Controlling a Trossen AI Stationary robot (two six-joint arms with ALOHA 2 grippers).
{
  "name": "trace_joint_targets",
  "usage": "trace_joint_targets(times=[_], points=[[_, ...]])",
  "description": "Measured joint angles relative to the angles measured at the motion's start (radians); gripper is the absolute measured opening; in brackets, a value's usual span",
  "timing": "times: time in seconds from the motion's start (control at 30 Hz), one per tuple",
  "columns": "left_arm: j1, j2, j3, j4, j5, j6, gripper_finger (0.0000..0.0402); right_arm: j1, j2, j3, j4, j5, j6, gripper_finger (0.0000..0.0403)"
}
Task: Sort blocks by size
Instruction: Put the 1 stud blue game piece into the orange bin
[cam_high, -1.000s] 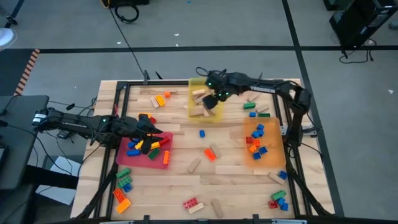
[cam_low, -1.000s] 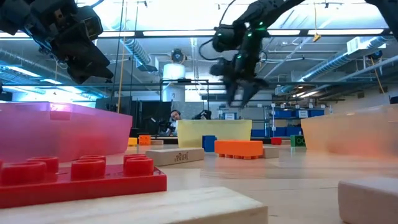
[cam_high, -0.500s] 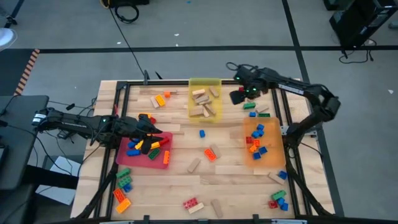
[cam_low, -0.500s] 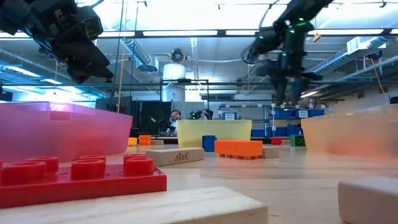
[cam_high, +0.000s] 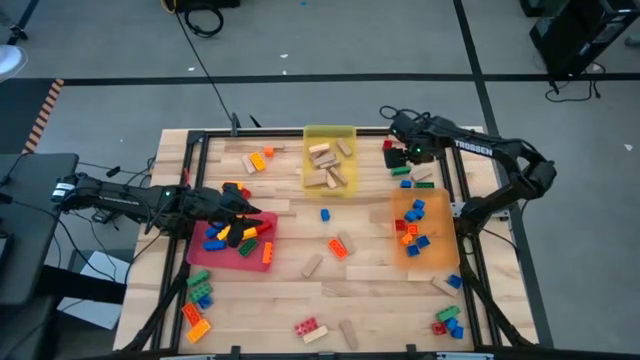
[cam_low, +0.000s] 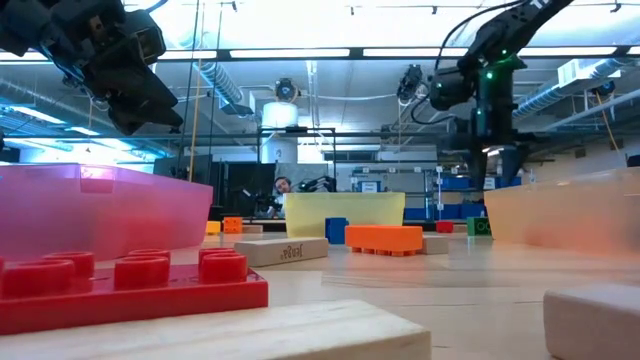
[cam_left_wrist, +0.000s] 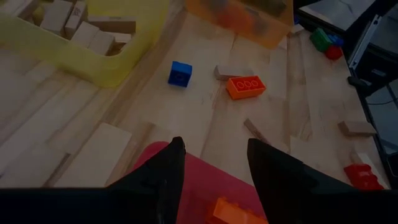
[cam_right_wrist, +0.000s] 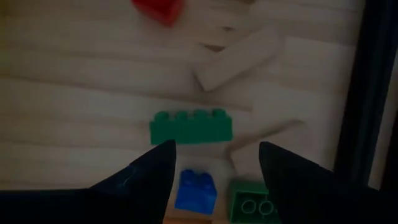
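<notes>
Your right gripper (cam_right_wrist: 214, 165): fingers spread, empty, above a green brick (cam_right_wrist: 191, 126). Your left gripper (cam_left_wrist: 211, 162): spread, empty, over the red tray (cam_high: 262, 262).

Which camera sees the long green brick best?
The right wrist view: the long green brick fills the middle, studs clear, just ahead of the open right hand. From the high view it is only a small green bit on the table. The low and left wrist views don't clearly show it.

The surface (cam_high: 370, 280) is light wood. One tray (cam_high: 262, 262) is red, one tray (cam_high: 345, 131) yellow, one tray (cam_high: 447, 255) orange. A long green block (cam_right_wrist: 191, 127) lies by a small blue block (cam_right_wrist: 194, 190).
</notes>
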Motion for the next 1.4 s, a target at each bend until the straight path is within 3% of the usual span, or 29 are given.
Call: trace_joint_targets(times=[0.3,0.63,1.13,1.4], points=[[0.0,0.0,0.0,0.001,-0.001,0.0,0.0184,0.018,-0.002,-0.013,-0.034,-0.06,-0.056,0.0258],[0.0,0.0,0.0,0.001,-0.002,0.001,0.0184,0.018,-0.002,-0.138,0.067,-0.168,0.104,0.0247],[0.0,0.0,0.0,0.001,-0.002,0.002,0.0184,0.017,0.0,-0.28,0.229,-0.162,0.155,0.0238],[0.0,0.0,0.0,0.001,-0.002,0.002,0.0184,0.016,0.0,-0.316,0.288,-0.172,0.142,0.0204]])
